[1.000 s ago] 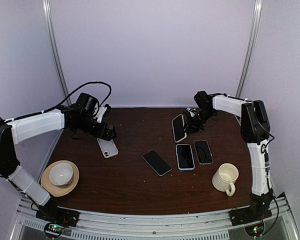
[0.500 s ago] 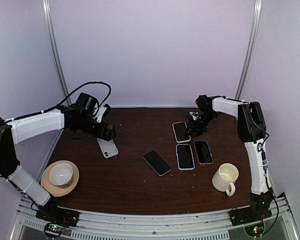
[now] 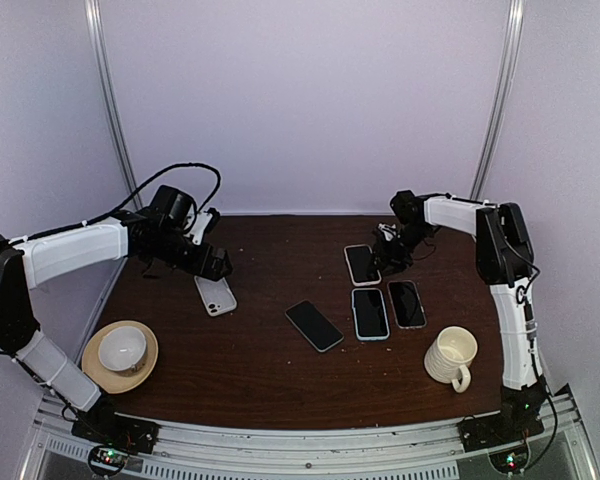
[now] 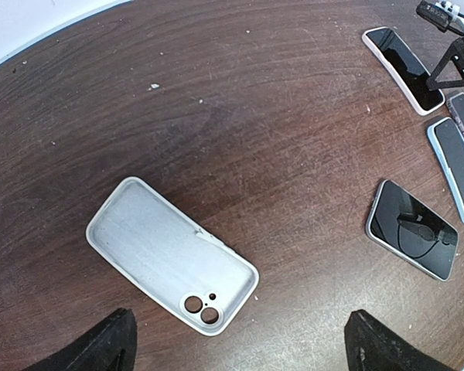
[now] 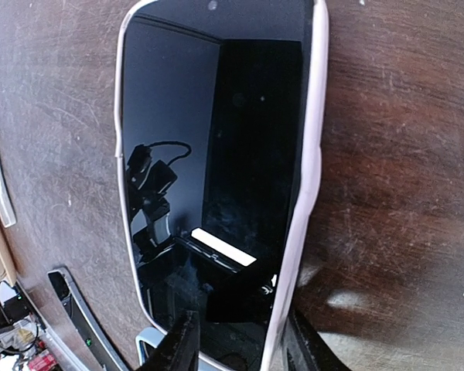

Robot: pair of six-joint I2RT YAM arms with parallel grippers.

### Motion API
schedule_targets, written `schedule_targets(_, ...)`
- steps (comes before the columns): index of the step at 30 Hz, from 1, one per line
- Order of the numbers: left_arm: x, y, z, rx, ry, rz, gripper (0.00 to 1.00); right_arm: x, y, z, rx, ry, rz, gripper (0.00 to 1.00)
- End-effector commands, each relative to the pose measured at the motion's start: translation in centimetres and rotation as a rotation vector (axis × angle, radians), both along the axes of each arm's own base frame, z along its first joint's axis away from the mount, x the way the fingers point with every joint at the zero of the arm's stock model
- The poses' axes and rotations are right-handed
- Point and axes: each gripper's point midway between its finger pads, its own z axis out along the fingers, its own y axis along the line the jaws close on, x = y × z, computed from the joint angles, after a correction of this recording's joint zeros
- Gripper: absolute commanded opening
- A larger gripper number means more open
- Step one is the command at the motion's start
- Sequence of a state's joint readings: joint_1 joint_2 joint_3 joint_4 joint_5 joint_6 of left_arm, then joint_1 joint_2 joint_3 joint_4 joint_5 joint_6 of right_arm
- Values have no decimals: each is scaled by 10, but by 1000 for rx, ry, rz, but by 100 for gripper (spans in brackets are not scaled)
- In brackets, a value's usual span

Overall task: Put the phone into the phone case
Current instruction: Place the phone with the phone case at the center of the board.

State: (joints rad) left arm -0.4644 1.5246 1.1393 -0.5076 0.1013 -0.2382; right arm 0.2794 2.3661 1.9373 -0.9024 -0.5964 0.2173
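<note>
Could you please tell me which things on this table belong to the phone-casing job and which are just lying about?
Job in hand: empty white case; dark phone mid-table, seemingly bare; white-cased phone; blue-cased phone; black phone.
Lying about: cup on saucer; cream mug.

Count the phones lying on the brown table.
4: white-edged black phone by the right gripper; blue-edged black phone and dark phone side by side nearer; bare black phone mid-table. None seems hidden.
</note>
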Motion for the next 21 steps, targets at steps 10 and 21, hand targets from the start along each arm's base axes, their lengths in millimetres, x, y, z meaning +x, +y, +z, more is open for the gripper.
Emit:
schedule_targets(10,8,-3,10,-40,-11,8,97,-7,7,-7,-109,-65,-113,50)
schedule_targets(21,7,-3,10,-44,-7,8,97,-12,20,-3,-134,-81,-102,55)
